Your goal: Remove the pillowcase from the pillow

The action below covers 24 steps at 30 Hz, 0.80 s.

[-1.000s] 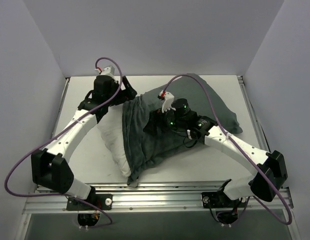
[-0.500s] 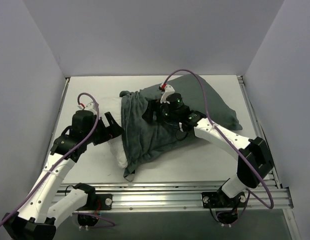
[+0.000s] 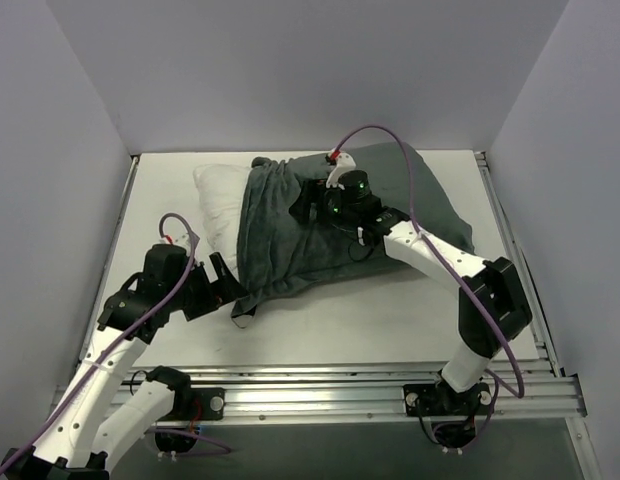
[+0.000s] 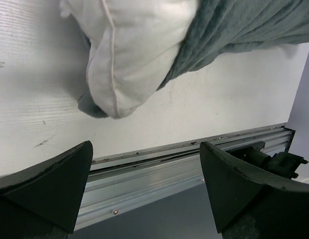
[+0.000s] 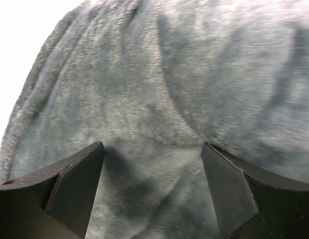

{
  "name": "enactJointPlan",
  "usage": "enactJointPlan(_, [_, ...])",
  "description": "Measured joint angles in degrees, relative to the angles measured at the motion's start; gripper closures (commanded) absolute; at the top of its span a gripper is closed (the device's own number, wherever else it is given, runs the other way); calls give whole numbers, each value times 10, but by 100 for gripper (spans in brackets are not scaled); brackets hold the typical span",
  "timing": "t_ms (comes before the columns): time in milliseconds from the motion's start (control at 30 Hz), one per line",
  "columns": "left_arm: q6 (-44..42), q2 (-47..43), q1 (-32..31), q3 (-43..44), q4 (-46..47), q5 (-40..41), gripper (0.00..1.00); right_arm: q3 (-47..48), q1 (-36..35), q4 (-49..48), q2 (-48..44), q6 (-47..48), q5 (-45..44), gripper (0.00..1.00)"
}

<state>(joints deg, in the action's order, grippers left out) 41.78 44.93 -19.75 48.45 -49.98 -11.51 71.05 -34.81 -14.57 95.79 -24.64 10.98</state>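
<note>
White counter [image 3: 410,325] carries the plump pillow [image 3: 218,198], mostly sleeved in the limp, plush pillowcase [image 3: 290,245], while the left tool [image 3: 227,283] gapes empty and the right tool [image 3: 303,203] grips the covered pillow, so I'd pinch its loose open hem.

1. The top external camera sits high above and behind the arm bases. It looks down and forward over the whole worktop [image 3: 320,335] from far off.
2. The left wrist camera rides low over the worktop. It looks past the left hand [image 4: 146,154] towards the near-edge rail [image 4: 159,169], with a corner of the pillow [image 4: 129,50] at the top.
3. The right wrist camera sits very close to the pillowcase [image 5: 194,74], whose grey-green fabric fills the frame above the right hand [image 5: 152,154].
4. The top and left wrist views share that pillow corner, the pillowcase edge and the rail.
</note>
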Motion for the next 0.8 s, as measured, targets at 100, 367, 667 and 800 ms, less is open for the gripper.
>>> enactJointPlan(100, [0, 2, 0, 0, 3, -2, 3, -15, 28, -3, -10, 18, 9, 24])
enactJointPlan(367, [1, 59, 0, -26, 89, -31, 0, -53, 78, 15, -58, 55, 11, 24])
enactJointPlan(667, [-39, 156, 21, -11, 153, -56, 18, -86, 87, 29, -96, 67, 19, 24])
enactJointPlan(800, [-72, 182, 39, 0, 159, -78, 26, -99, 91, 37, -117, 67, 23, 24])
